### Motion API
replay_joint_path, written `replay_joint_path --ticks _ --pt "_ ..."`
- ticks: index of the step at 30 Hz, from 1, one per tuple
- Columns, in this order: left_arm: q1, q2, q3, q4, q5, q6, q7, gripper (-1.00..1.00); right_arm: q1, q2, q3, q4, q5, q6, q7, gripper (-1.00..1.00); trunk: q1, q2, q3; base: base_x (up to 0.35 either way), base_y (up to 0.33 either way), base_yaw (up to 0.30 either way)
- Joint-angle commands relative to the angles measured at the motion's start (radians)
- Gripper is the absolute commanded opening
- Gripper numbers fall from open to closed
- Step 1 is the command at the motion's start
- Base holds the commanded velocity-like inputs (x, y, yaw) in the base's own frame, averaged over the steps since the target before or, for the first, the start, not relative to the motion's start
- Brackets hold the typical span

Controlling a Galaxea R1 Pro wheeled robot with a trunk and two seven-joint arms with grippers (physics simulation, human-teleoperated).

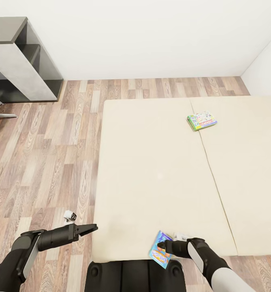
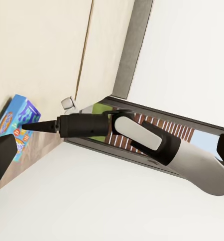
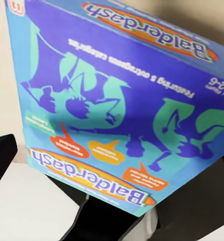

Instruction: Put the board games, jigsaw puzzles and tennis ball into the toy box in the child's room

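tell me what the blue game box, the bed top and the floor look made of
Blue game box: looks like printed cardboard with a slight sheen, judging by its sharp edges and the "Balderdash" artwork.
Bed top: plain matte beige, probably fabric, with one seam and no visible weave.
Floor: wood-look planks with grain, either real wood or laminate.

place: home bedroom — child's room | evidence: large beige bed [image 1: 159, 170], wood-plank floor [image 1: 50, 154], white walls, grey desk [image 1: 22, 61] — board games [image 1: 201, 120] lying on the mattress

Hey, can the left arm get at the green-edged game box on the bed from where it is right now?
Probably not. The left pincer hangs off the bed's near corner, and the green-edged game box lies far across the mattress. Nothing blocks it; the distance looks too great.
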Motion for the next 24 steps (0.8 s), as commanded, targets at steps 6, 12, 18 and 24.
replay_joint_path --ticks 6,12,18,24 --pt "0.000 0.000 0.000 0.000 0.000 0.011 -0.004 1.00 0.000 0.008 -0.001 -0.001 -0.005 0.001 0.001 1.00 0.001 -0.001 -0.001 0.000 0.000 0.000" --pt "0.000 0.000 0.000 0.000 0.000 0.011 -0.004 1.00 0.000 0.014 -0.001 -0.001 -0.005 -0.007 0.002 1.00 0.001 -0.001 -0.001 0.000 0.000 0.000" --pt "0.000 0.001 0.000 0.000 0.000 0.011 -0.004 1.00 0.000 0.026 -0.001 -0.001 -0.005 -0.008 0.036 1.00 0.001 -0.001 -0.001 0.000 0.000 0.000" --pt "0.000 0.000 0.000 0.000 0.000 0.011 -0.003 1.00 0.000 0.029 -0.001 -0.002 -0.005 -0.008 0.049 1.00 0.001 -0.001 -0.001 0.000 0.000 0.000"
